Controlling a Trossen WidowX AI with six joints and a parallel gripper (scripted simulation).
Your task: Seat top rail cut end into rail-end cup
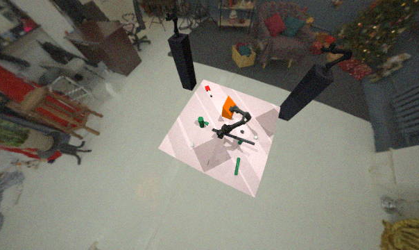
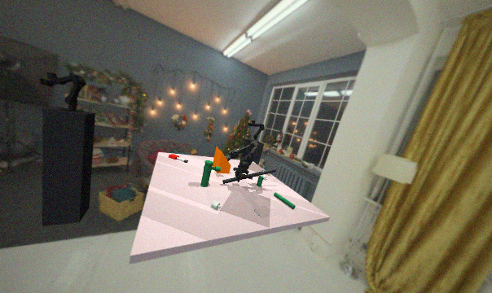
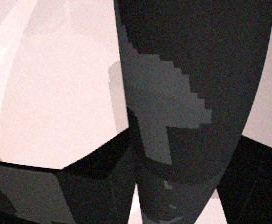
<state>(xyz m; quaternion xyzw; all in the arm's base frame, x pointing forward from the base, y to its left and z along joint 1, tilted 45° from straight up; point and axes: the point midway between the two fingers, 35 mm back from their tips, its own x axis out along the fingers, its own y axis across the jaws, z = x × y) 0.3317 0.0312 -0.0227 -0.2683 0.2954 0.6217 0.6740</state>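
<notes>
"Grey-white floor [image 1: 126, 194] [image 2: 87, 252] surrounds the pink desk [image 1: 175, 147] [image 2: 169, 228]. What do you have?"

"My fingers [image 1: 220, 134] [image 2: 239, 177] are clenched around the dark rail [image 1: 242, 139] [image 2: 266, 172] [image 3: 197, 75], close to its cup-side end. From above, it slants from ten o'clock down to four, over the short green post [image 1: 240, 142] [image 2: 260, 181]."

"And the cup?"

"That green rail-end cup [image 1: 206, 123] [image 2: 217, 168] sticks out from the big post [image 1: 201, 122] [image 2: 205, 175], at about ten o'clock from my rail end in the top view. I see a gap between them, so I judge the grasp is made and seating comes next."

"How would you move?"

"I'd line the end up with the mouth, then slide it toward ten o'clock until it bottoms out. A crooked push might shove the band down or pull the far end from the loop cap. Only once it's home would I let go and back off."

"What can't you make out?"

"The loop cap is too small to read, the cup's mouth isn't clear, and my wrist view shows neither. Rail and shadow fill most of it, hiding how squarely I'm gripping."
</notes>
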